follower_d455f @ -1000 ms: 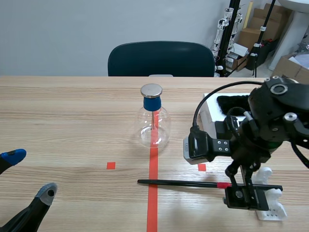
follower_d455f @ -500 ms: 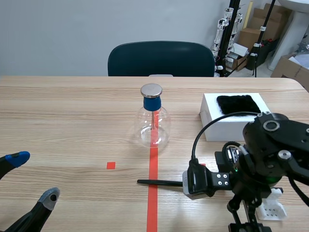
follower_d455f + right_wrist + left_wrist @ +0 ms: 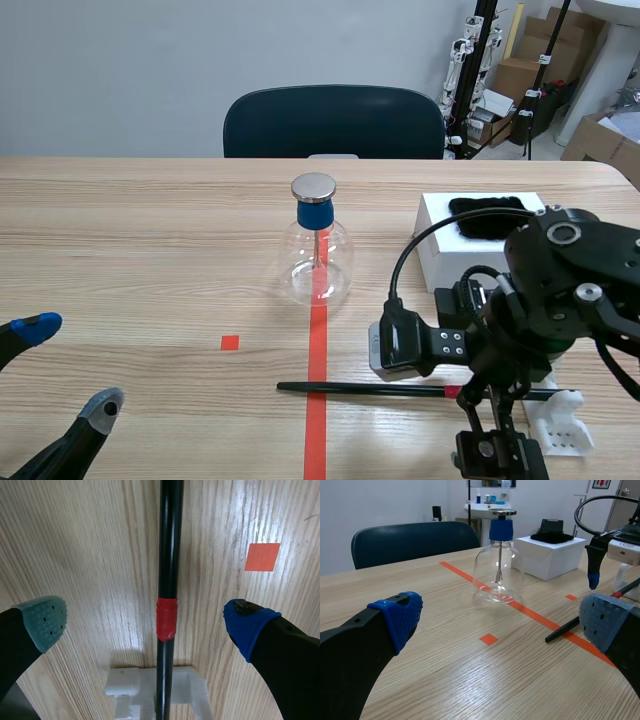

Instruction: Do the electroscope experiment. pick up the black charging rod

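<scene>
R claw (image 3: 145,622) open astride rod (image 3: 169,555) | less hidden vs 0.5s ago

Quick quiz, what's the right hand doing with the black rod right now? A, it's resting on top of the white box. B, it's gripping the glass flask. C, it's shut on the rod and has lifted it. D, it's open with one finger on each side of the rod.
D: the right wrist view shows the right hand open astride the black charging rod near its red band, with neither pad touching it.
</scene>
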### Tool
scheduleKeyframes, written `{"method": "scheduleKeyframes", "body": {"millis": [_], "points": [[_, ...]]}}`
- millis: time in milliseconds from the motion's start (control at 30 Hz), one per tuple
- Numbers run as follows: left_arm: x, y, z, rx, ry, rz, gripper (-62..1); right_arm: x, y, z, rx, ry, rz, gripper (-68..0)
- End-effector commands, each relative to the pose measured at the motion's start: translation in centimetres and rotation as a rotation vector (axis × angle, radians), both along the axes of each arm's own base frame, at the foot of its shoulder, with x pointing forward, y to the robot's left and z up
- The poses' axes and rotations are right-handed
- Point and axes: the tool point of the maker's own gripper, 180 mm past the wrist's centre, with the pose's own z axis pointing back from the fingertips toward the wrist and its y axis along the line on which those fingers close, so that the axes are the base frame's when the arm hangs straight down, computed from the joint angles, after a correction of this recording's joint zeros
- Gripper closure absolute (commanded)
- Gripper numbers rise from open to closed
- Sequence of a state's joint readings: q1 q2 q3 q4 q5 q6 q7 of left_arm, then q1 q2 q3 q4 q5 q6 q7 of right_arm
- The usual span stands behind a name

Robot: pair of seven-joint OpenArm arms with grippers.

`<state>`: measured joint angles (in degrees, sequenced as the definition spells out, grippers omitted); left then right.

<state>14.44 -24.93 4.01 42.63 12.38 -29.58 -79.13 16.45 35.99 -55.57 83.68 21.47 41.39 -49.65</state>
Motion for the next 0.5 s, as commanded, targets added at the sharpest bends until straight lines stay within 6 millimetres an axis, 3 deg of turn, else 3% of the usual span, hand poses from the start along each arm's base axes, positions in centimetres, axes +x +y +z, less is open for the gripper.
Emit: {"method": "scheduleKeyframes", "body": {"millis": [0,467], "points": [[0.36,0.11,0.96,-0.011,-0.037,0.0,-62.3,0.77,0.01,0.71,0.012,-0.025,0.003,-65.1],[0.36,0.12,0.98,-0.012,-0.038,0.0,-62.3,1.48,-0.52,0.67,0.016,0.007,-0.016,-65.0]]}}
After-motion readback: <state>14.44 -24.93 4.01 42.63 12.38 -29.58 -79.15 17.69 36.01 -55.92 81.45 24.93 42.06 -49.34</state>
